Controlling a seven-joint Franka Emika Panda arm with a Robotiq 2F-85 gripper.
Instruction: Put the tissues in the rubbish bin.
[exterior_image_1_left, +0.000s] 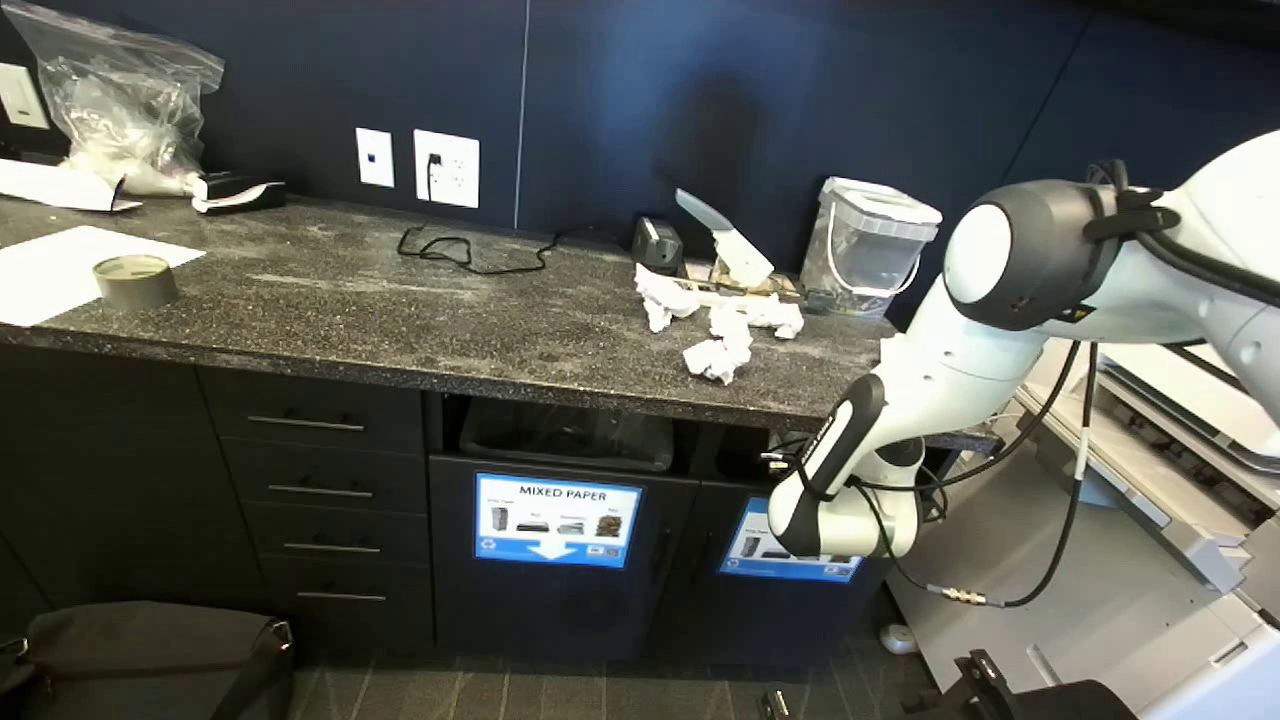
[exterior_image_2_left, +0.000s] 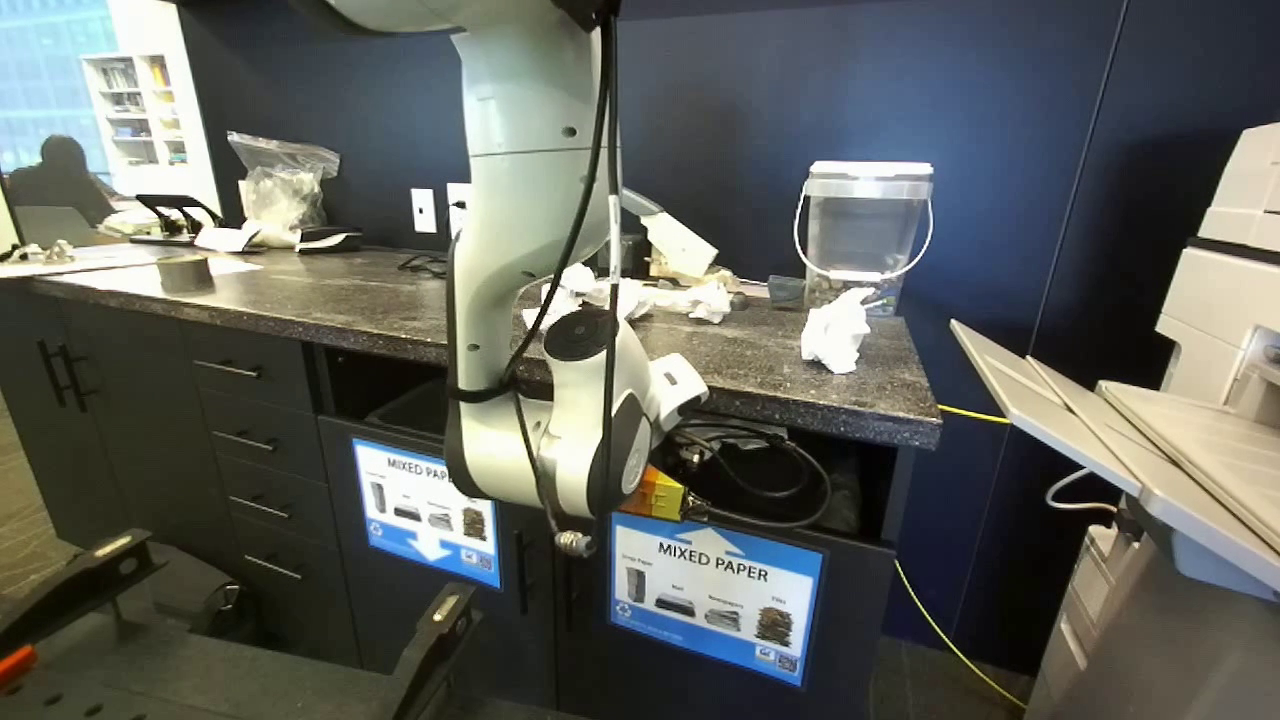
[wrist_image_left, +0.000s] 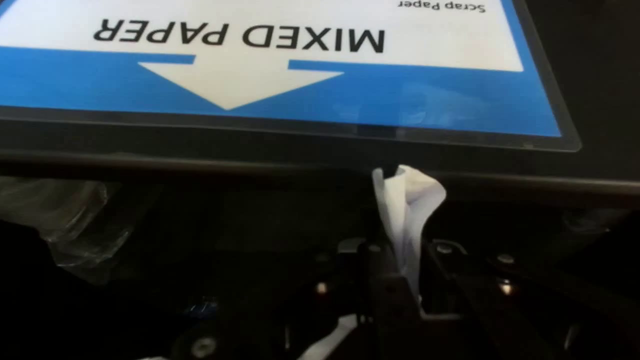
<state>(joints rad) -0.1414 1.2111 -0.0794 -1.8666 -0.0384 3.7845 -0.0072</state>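
So the black two-finger gripper (wrist_image_left: 407, 256) has a creased white paper tissue (wrist_image_left: 407, 210) pinched at the mouth of the dark cabinet rubbish bin (exterior_image_2_left: 856, 605), long axis roughly up-down in the wrist view, flared end towards the blue-and-white label (wrist_image_left: 265, 65). Clear crinkly plastic (wrist_image_left: 65, 215) inside. More crumpled white wads (exterior_image_1_left: 718, 358) sit on the speckled counter (exterior_image_1_left: 550, 335).

The copier (exterior_image_2_left: 1212, 310), "MIXED PAPER" labels (exterior_image_2_left: 715, 600) and bookshelf (exterior_image_2_left: 135, 110) (far back) mark an office.
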